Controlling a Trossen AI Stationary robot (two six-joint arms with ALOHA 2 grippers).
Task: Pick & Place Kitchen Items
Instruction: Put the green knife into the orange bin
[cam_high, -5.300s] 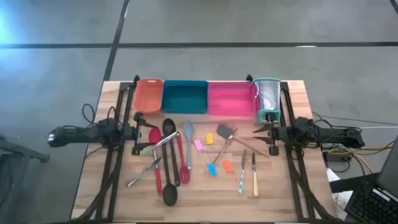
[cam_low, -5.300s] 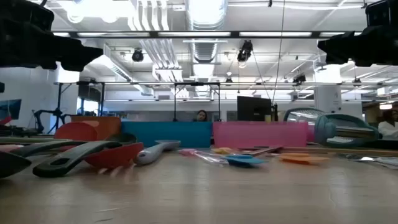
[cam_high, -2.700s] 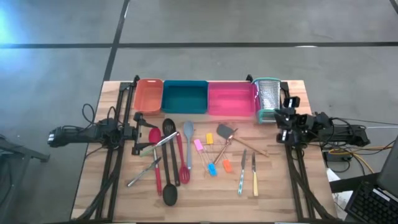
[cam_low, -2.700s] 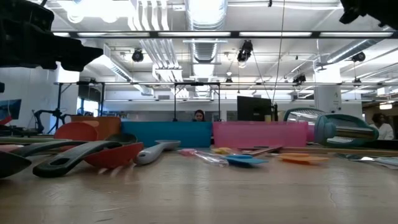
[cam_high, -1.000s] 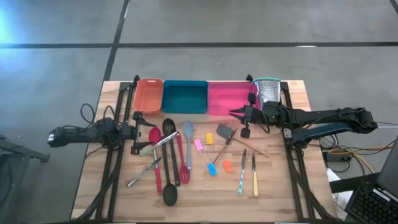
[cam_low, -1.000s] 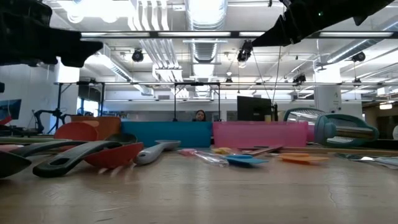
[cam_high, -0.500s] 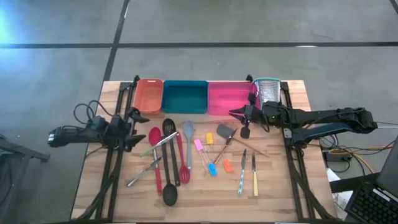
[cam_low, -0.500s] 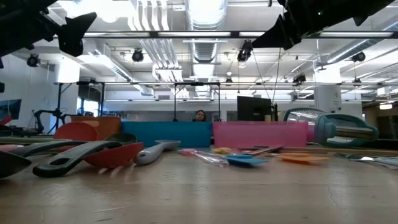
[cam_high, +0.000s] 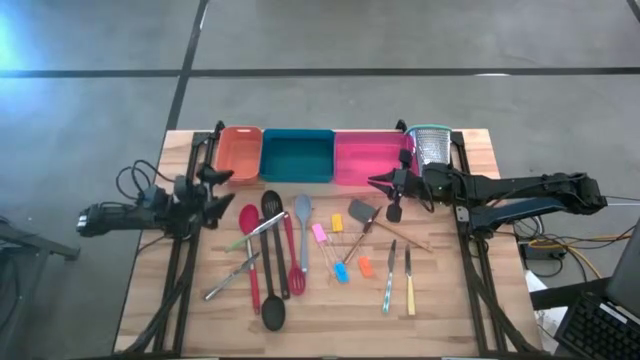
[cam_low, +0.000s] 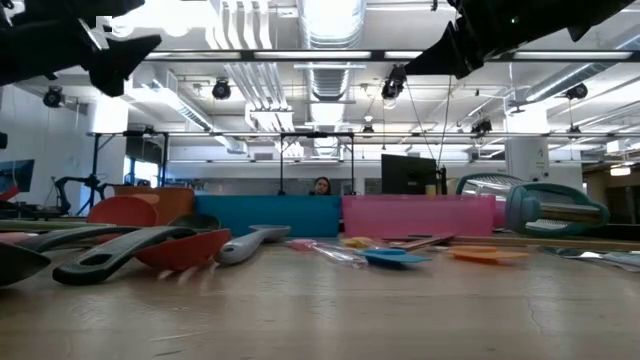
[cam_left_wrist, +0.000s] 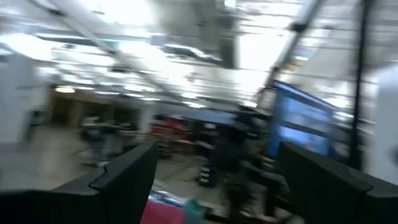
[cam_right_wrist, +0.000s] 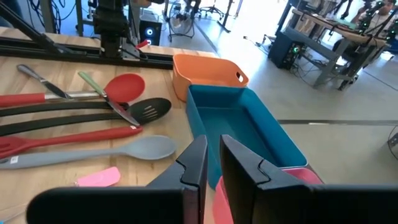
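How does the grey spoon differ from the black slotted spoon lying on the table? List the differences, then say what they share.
Colour: the grey spoon is pale grey; the black slotted spoon is black.
Bowl: the grey spoon's is solid; the black slotted spoon's is cut with slots.
Contact: a knife lies across the black slotted spoon; nothing lies on the grey spoon.
Both lie flat, long-handled, bowls towards the trays.

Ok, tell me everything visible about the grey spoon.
The grey spoon is one piece, matte like plastic or silicone, with an oval bowl and a long straight handle. It lies flat on the wooden table, bowl toward the teal tray, handle toward the front edge, beside a red utensil. No gripper touches it.
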